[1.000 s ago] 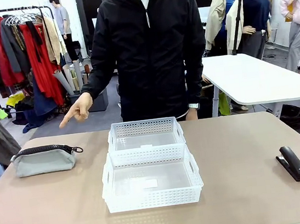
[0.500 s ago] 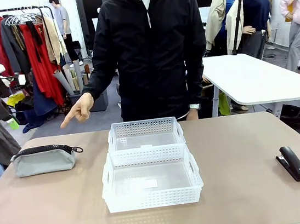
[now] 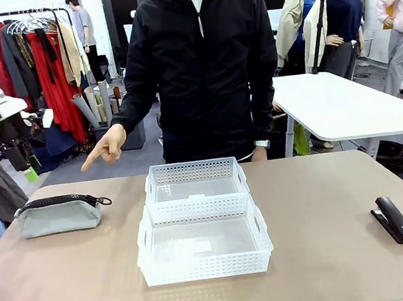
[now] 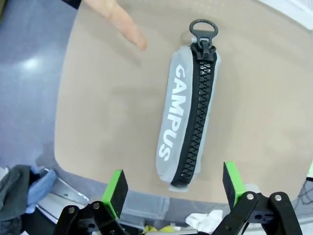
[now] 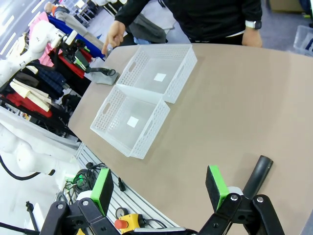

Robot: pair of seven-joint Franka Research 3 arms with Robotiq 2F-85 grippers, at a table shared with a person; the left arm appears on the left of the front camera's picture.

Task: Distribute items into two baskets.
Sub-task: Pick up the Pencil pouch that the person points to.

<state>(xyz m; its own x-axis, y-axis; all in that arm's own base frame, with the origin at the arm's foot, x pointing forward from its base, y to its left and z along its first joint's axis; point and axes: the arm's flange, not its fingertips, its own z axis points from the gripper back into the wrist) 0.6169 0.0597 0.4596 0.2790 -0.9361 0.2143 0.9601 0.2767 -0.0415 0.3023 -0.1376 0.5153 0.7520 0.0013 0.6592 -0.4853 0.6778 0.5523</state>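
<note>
a: two items, neither in a basket yet; the grey pouch [image 3: 60, 213] lies on the left part of the table [image 3: 336, 266], well apart from the baskets; the stapler [image 3: 393, 219] sits far right.

b: the person's hand [image 3: 105, 148] points at the pouch, so i take that as the step; the left gripper [image 4: 173, 185] hangs above it, jaws wide, holding nothing.

a: its fingers [image 4: 115, 188] line up across the narrow way, either side of the zipper [image 4: 198, 112]; i'd come straight down and pinch mid-length, since soft fabric may sag at the ends.

b: then lift enough to clear the wall of the near basket [image 3: 206, 269] or far basket [image 3: 193, 171].

a: the right gripper [image 5: 159, 188] is spread open too, empty.
</note>
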